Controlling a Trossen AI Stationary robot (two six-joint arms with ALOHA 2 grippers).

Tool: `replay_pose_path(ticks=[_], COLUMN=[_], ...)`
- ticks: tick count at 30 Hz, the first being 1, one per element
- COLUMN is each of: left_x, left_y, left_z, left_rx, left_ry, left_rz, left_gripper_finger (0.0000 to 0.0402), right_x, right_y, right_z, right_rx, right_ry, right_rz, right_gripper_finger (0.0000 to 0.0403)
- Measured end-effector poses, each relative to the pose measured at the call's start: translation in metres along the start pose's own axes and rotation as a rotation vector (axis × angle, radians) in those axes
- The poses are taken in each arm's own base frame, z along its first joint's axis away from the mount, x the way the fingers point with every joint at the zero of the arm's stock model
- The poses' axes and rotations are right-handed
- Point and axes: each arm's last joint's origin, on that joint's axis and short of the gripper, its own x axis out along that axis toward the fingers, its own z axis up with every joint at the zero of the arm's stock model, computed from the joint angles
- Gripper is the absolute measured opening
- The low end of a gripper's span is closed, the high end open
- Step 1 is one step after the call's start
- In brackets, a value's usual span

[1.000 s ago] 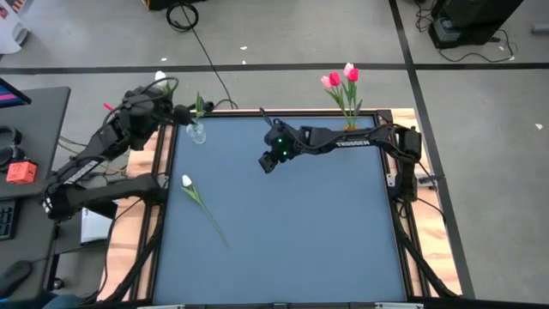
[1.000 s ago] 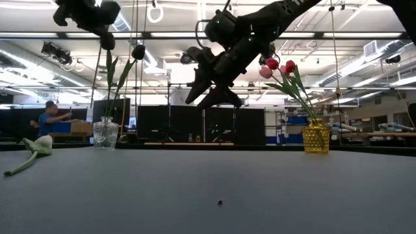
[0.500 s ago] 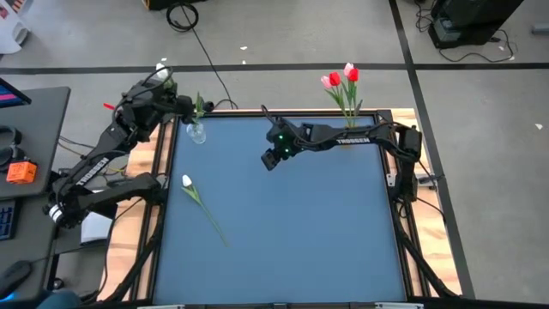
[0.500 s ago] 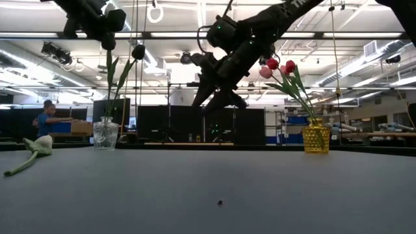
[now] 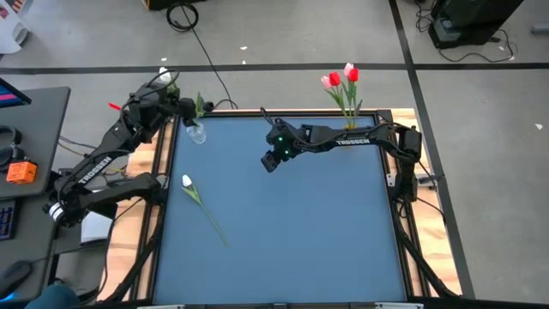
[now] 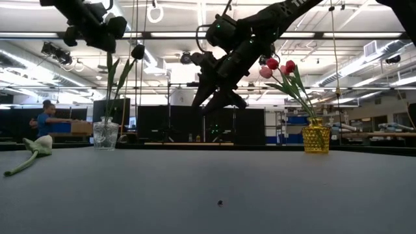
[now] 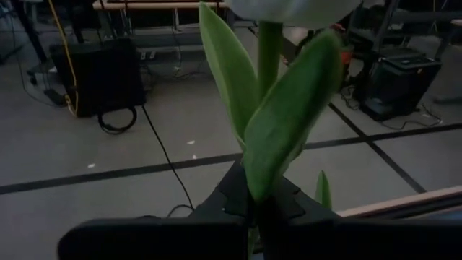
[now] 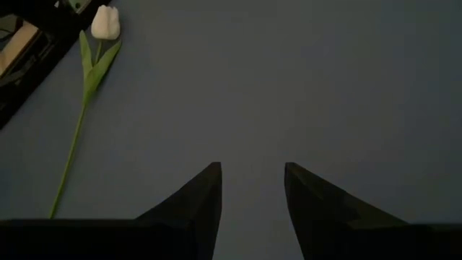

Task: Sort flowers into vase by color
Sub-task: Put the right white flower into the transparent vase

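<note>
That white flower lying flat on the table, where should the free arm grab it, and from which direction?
Probably mid-stem, coming straight down from above. The white tulip lies flat on the table, its thin stem bare beyond the leaves, so fingers can straddle it crosswise. The bud looks soft and easy to crush. The open right gripper hangs above the table, empty.

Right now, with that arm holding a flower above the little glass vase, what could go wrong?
1. The left end effector grips a white flower above the clear vase; the narrow mouth is easy to miss.
2. A nudge could tip that small vase by the table edge.
3. The right end effector, open, hovers mid-table; reaching for the lying white flower might crowd the left arm.
</note>
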Motion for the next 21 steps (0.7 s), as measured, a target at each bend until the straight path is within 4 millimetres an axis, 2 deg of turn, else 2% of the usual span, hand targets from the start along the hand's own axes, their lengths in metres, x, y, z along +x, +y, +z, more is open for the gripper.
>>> replay_pose_path(ticks=[6,14,17,21], left_x=[0.010,0.014,0.016,0.015], left_y=[-0.001,-0.001,-0.001,0.000], left_z=[-0.021,-0.033,-0.036,-0.037], left_rx=[-0.011,-0.002,-0.004,-0.013], left_ry=[0.041,0.066,0.086,0.114], left_rz=[-0.002,0.003,0.007,0.007], left_gripper_finger=[0.0011,0.0016,0.0038,0.0093], right_x=[0.001,0.001,0.001,0.001], right_y=[0.004,0.008,0.008,0.005], right_z=[-0.003,-0.005,-0.005,-0.005], right_rx=[-0.010,-0.017,-0.015,-0.009], right_ry=[-0.002,-0.003,0.001,0.008], right_rz=[-0.006,-0.009,-0.005,-0.006], right_gripper_finger=[0.0159,0.0159,0.0160,0.0160])
